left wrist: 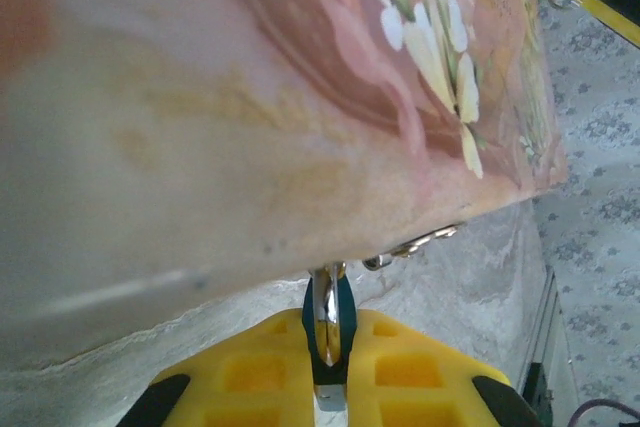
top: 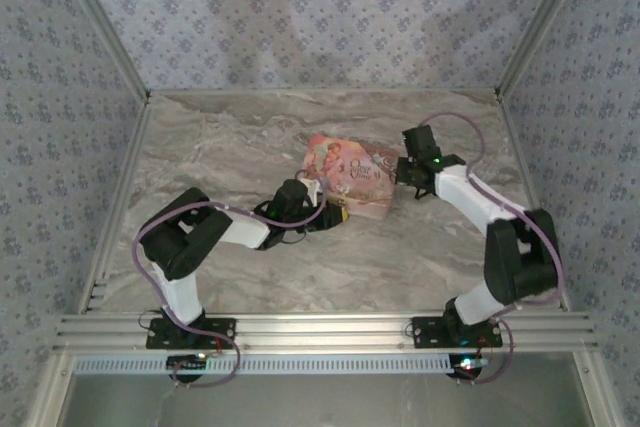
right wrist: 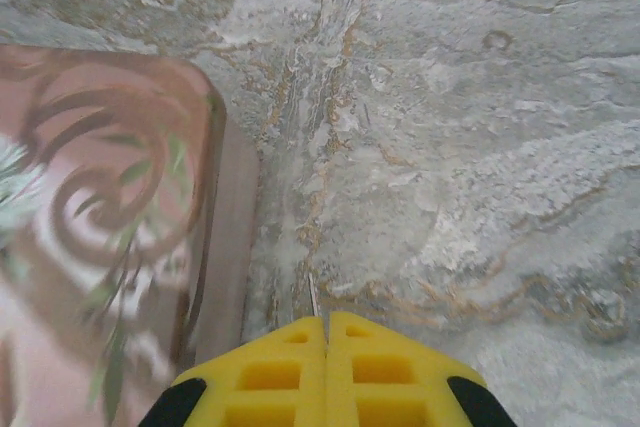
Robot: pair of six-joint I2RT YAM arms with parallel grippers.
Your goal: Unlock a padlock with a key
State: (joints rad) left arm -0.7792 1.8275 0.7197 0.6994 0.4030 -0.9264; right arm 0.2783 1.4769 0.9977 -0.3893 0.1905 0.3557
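Two grippers, both closed.

- Left gripper (left wrist: 328, 347): pinched narrow on a thin silver piece with a teal collar, apparently the padlock (left wrist: 326, 312). It sits at the edge of the pink box (left wrist: 250, 97), near a metal link (left wrist: 415, 243). The padlock body cannot be made out.
- Right gripper (right wrist: 327, 332): pinched on something thin and silver, low over the marble table (right wrist: 480, 147) beside the box.
- Risks: the padlock may twist or slip in so shallow a pinch, and the unbraced box may slide.

- Flat pink box (top: 350, 172) w/ white flower print, rounded corners — lies mid-table, turned at an angle to the table edges.
- Tabletop (top: 230, 147): grey-beige marble pattern w/ brownish veins; box rests on it.
- Walls (top: 320, 7) on 3 sides, blue-grey floral wallpaper.
- Alu rails (top: 320, 329) along near edge — slanted metal posts (top: 100, 22) at back corners.
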